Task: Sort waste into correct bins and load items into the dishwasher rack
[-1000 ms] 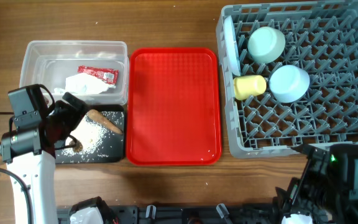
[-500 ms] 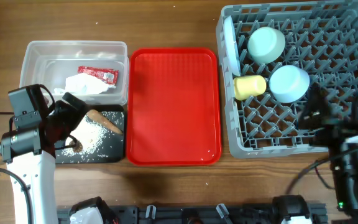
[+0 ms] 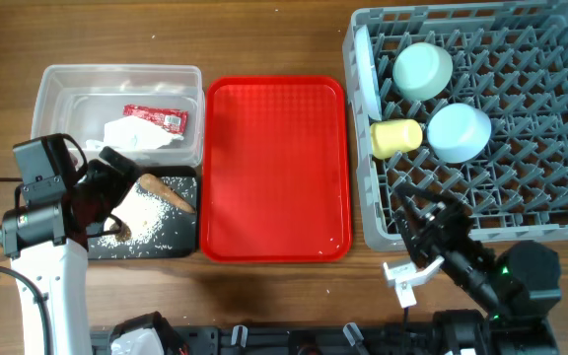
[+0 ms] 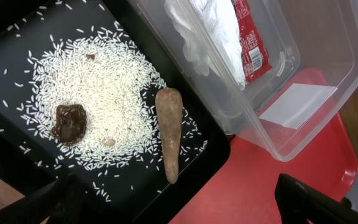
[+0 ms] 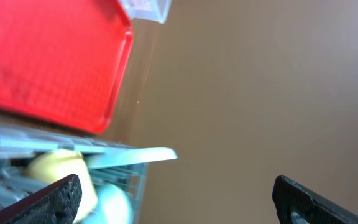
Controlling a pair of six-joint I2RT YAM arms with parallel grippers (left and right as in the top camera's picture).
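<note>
Brown food stick lies on rice in black tray, near left. Prob. light & squishy; grab its middle. Left claw spread wide over it, empty. Right claw spread too.

Tray — between tub and rack

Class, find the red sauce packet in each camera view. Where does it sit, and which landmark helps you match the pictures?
Overhead: the red sauce packet lies upper left, inside the clear tub, beside the white paper.
Left wrist: top, right of centre, in the same tub.
Right wrist: not in it.
Shared landmark: the red tray, seen in all three.
</note>
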